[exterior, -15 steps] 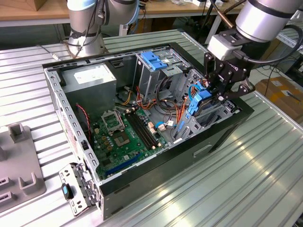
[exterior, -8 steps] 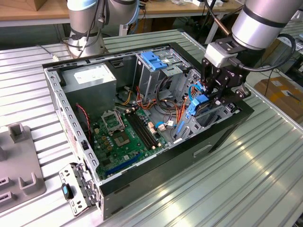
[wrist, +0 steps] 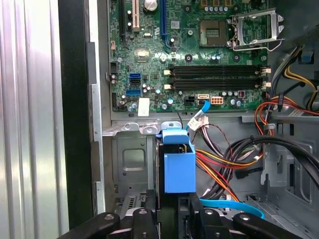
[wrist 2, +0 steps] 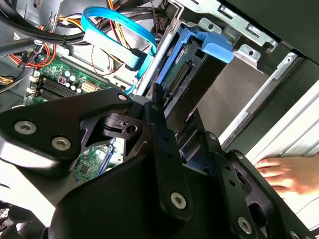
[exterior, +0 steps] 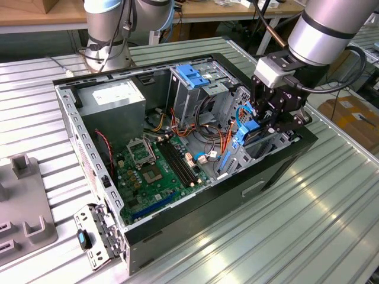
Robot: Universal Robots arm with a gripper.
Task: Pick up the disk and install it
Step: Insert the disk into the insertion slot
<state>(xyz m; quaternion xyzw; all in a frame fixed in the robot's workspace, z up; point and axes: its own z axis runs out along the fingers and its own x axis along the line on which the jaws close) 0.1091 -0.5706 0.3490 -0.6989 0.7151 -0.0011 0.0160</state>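
Note:
The disk (exterior: 244,135) stands on edge in its light-blue frame, low in the drive bay at the exterior view's right end of the open computer case (exterior: 71,112). My gripper (exterior: 260,127) reaches down into that bay and is shut on the disk. In the first wrist view the blue frame of the disk (wrist: 178,169) rises between my two black fingers (wrist: 149,216), against the bay's metal floor. The second wrist view shows the disk (wrist 2: 192,79) from the side, its connector edge facing the motherboard, with one finger (wrist 2: 158,124) pressed along it.
Orange, black and blue cables (wrist: 224,164) crowd the space beside the bay. The motherboard (exterior: 151,168), a grey power supply box (exterior: 112,97) and a tall cage with a blue latch (exterior: 192,74) fill the case. A person's hand (wrist 2: 284,174) rests outside the case wall.

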